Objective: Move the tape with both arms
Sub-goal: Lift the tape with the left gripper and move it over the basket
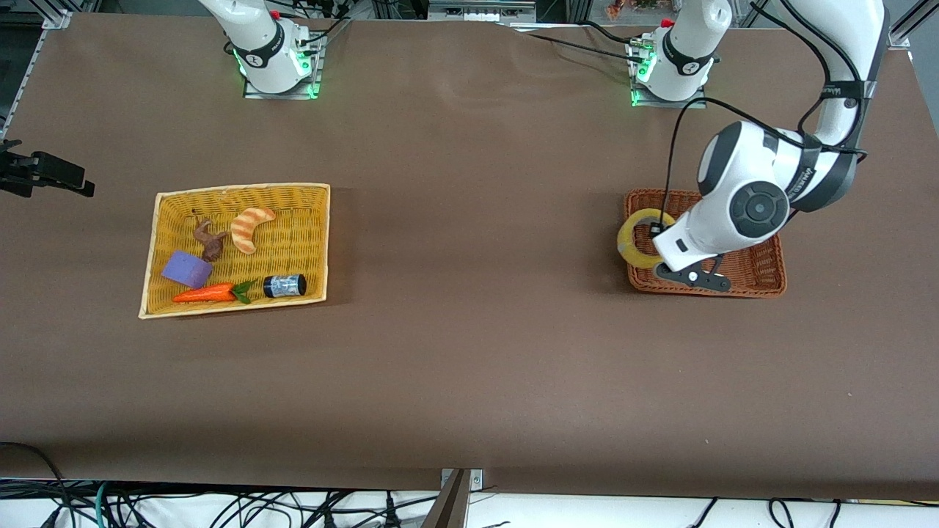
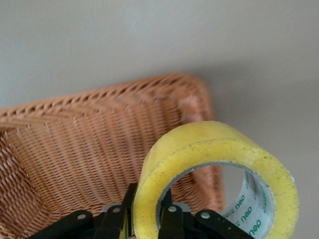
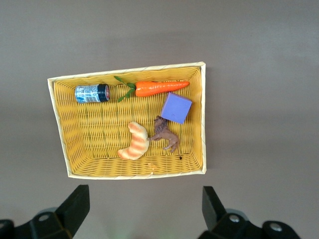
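Observation:
The tape (image 2: 209, 144), a thick yellow ring with a grey core, is clamped by its wall between the fingers (image 2: 169, 216) of my left gripper (image 2: 148, 214), one inside the ring and one outside. In the front view the tape (image 1: 632, 242) hangs over the edge of the brown wicker basket (image 1: 755, 273) that faces the right arm's end of the table; the left arm's wrist covers the gripper itself there. My right gripper (image 3: 144, 194) is open and empty. It looks down on the yellow basket (image 3: 129, 72) from high up and is at the left edge of the front view.
The yellow basket (image 1: 242, 188) at the right arm's end holds a croissant (image 1: 249, 227), a carrot (image 1: 205, 293), a purple block (image 1: 187, 269), a brown figure (image 1: 209, 238) and a small black-capped jar (image 1: 285, 285). My right gripper (image 1: 44, 172) juts in at the table's edge.

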